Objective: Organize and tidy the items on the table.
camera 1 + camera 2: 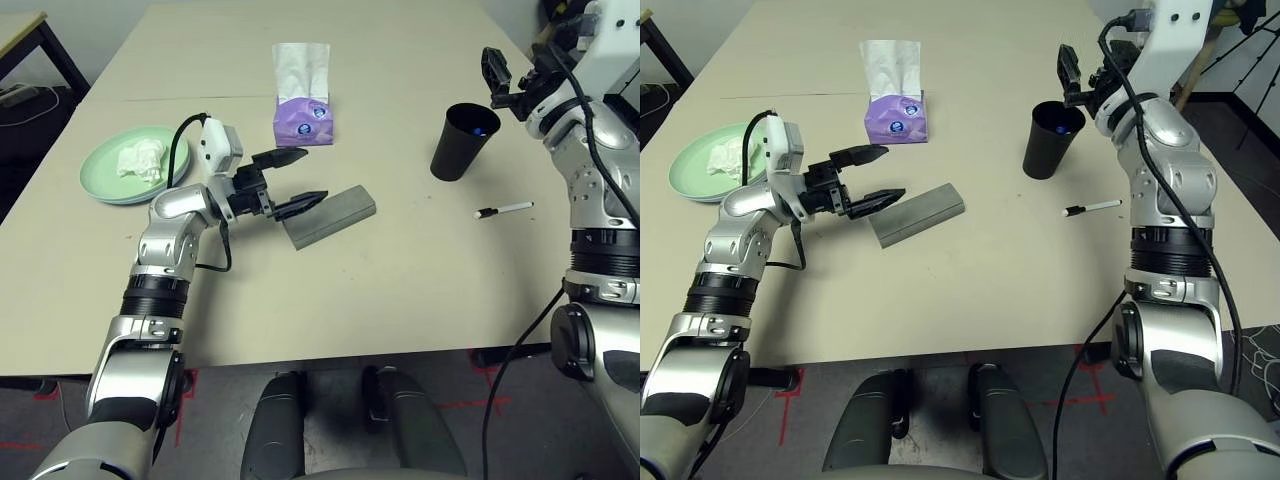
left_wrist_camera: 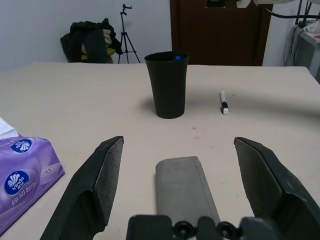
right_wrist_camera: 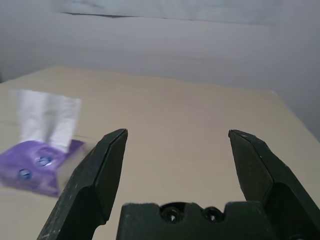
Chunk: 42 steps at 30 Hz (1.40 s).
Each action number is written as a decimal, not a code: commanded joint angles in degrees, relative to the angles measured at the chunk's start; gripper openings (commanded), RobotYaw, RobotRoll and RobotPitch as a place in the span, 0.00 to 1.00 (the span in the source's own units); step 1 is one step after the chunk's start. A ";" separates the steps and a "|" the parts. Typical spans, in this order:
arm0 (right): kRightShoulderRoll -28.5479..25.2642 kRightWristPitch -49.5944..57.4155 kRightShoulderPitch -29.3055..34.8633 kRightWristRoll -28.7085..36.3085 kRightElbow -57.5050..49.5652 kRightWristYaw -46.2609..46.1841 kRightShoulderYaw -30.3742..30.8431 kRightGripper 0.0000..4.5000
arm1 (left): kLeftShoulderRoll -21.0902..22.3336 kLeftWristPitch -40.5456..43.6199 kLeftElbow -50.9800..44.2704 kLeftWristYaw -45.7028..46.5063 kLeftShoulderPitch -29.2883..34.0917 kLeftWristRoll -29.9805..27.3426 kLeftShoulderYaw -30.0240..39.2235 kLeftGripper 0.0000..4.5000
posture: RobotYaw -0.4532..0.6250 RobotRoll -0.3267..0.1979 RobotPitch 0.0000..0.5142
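Observation:
The grey glasses case (image 1: 330, 215) lies mid-table, and my left gripper (image 1: 308, 177) hovers open and level well above its left end; in the left wrist view the case (image 2: 185, 185) runs between the open fingers (image 2: 100, 180). A pale green plate (image 1: 115, 170) at the left holds crumpled white tissue (image 1: 140, 160). The black cup (image 1: 463, 140) stands upright at the right with something blue (image 1: 478, 128) inside. My right gripper (image 1: 512, 85) hangs open just above and behind the cup, holding nothing. A white pen (image 1: 503, 210) with a dark tip lies near the cup.
The purple tissue box (image 1: 302, 120) stands behind the case with a tissue sticking up. The table's (image 1: 400, 290) seam line crosses behind the plate. A smaller side table (image 1: 20, 35) stands off the far left corner. Cables hang from both arms.

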 commanded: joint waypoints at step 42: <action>-18.98 -58.08 -15.44 -44.69 51.30 44.28 35.87 0.99 | 1.78 6.66 -14.09 6.18 10.63 -2.03 -0.10 1.00 | 0.54 0.62 0.49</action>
